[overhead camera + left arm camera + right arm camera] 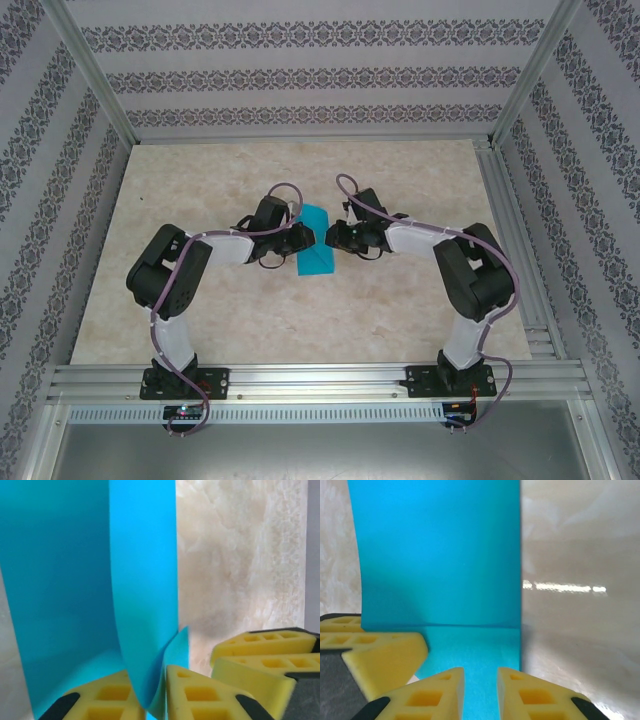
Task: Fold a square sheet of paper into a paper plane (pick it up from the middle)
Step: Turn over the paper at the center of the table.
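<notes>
Left wrist: left tool (pixel 155 682) pinches the square sheet (pixel 65 580); right tool (pixel 481 674) barely ajar.

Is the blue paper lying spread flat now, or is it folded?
Folded, not flat: a crease crosses the square sheet of paper, one part standing up.

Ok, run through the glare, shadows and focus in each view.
Top external: even, soft light with no glare, and the square sheet of paper is small but crisp. Left wrist: the sheet curls up close to the lens and casts a soft shadow on the table beside it. Right wrist: a bright glare streak crosses the table; the sheet stays sharp.
</notes>
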You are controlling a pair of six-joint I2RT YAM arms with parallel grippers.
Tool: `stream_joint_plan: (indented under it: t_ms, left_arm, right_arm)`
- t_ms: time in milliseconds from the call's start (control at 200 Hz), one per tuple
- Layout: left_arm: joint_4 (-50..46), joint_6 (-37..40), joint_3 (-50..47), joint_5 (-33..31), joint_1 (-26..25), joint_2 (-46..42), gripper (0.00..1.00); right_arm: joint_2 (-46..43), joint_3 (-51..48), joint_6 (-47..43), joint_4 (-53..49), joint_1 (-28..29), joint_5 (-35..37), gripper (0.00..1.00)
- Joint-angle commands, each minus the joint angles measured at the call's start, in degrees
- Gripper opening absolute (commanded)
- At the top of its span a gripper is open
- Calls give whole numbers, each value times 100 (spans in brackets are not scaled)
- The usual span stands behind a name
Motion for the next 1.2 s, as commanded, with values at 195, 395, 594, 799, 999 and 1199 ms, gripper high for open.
stream_joint_plan:
  t_ms: [195, 395, 594, 799, 999, 1199]
  left_arm:
    - [-1886, 1269, 554, -1036, 15, -944, 10]
    - [-3956, 2179, 1325, -2416, -43, -1629, 11]
    - [-5171, 2731, 2115, -3926, -400, -1448, 11]
    - [-5802, 2744, 2792, -5413, -921, -474, 11]
    - [-5839, 2400, 3301, -5633, -1265, 696, 11]
    - [-5913, 2107, 3649, -5621, -1504, 1437, 13]
  right_arm:
    - [-1277, -536, -81, 56, -231, 891, 51]
    - [-1899, -849, -310, 4, -379, 1469, 74]
    - [-2420, -1164, -335, 75, -506, 1821, 83]
    - [-2763, -1478, -166, 140, -612, 1991, 84]
    - [-2867, -1701, 107, 212, -789, 1944, 83]
    - [-2927, -1811, 190, 165, -921, 1862, 83]
